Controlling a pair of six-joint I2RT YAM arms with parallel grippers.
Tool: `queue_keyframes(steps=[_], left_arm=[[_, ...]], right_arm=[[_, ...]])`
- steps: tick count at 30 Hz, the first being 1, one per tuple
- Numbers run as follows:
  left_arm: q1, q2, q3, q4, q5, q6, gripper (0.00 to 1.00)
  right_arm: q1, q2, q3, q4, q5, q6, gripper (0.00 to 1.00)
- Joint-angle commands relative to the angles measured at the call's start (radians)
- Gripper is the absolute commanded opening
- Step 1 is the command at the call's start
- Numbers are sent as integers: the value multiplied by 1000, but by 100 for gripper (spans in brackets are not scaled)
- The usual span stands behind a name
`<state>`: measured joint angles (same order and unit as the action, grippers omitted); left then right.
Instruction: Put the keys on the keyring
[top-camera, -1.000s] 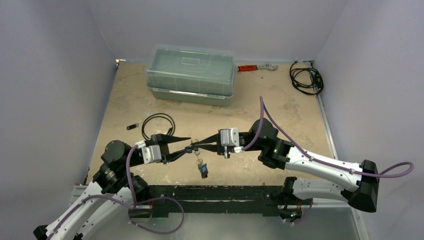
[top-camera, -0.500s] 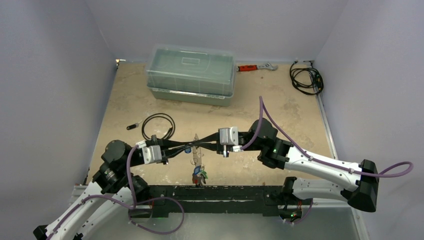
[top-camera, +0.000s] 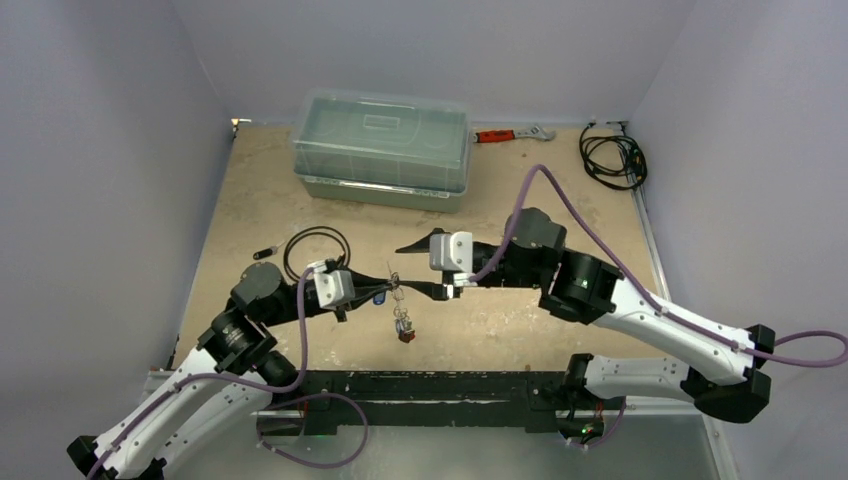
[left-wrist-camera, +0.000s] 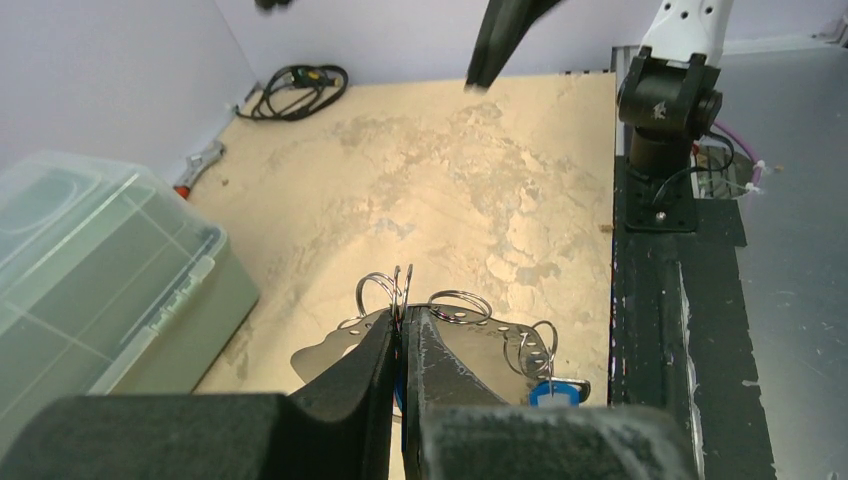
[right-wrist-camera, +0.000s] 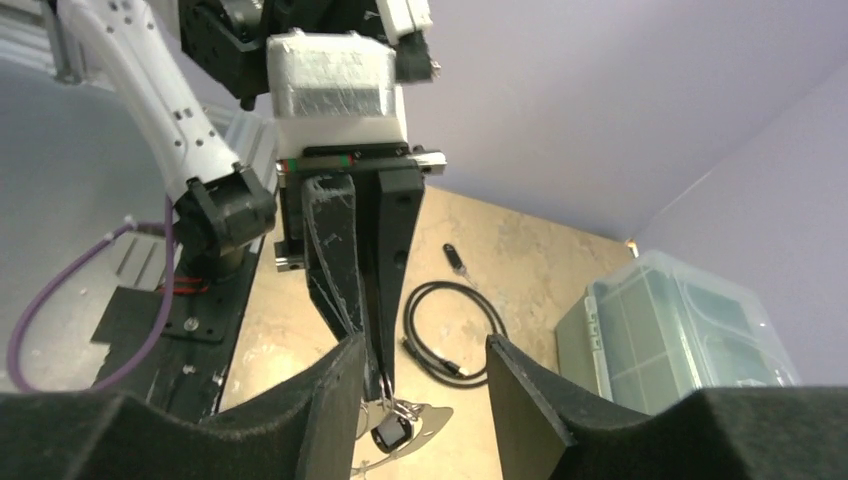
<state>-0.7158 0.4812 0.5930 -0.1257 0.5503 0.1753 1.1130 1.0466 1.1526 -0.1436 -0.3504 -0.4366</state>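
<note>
Keyring (left-wrist-camera: 470, 345) pinched in my left jaws at frame centre, presumably so keys (top-camera: 403, 325) hung free below; right jaws stood half open, empty.

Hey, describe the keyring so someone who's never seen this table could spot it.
Find the left gripper near the table's front middle. The keyring is the flat silver plate pinched in it, keys dangling below; unlike the black cable loop behind, it's metal and off the table.

Tan stained worktop (top-camera: 560, 215). Clear plastic box (top-camera: 381, 150) at far centre, orange-handled wrench (top-camera: 512, 134) just right of it. Bundled black cable (top-camera: 612, 155) in far right corner. Black cable loop (top-camera: 315, 248) left of centre, small black stick (top-camera: 265, 252) beside it.
</note>
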Motion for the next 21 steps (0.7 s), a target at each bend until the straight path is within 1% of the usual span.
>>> queue_keyframes(steps=[1,2,4,7,11,21], left_arm=[[-2,37,54,33,-9,-7,0],[-2,44,56,31,-8,-8,0],[-1,54,57,32,-4,-12,0],[-2,71,52,39,23,-19,0],[-3,79,49,49,61,-27,0],[-3,67,36,73,95,-36,0]], right_arm=[[7,120,167,-388,42,-59,48],[7,144,191,-428,46,-60,46],[10,165,195,-448,39,-61,45],[14,173,174,-425,30,-69,43],[26,177,150,-388,67,-88,41],[28,195,135,-346,100,-101,40]])
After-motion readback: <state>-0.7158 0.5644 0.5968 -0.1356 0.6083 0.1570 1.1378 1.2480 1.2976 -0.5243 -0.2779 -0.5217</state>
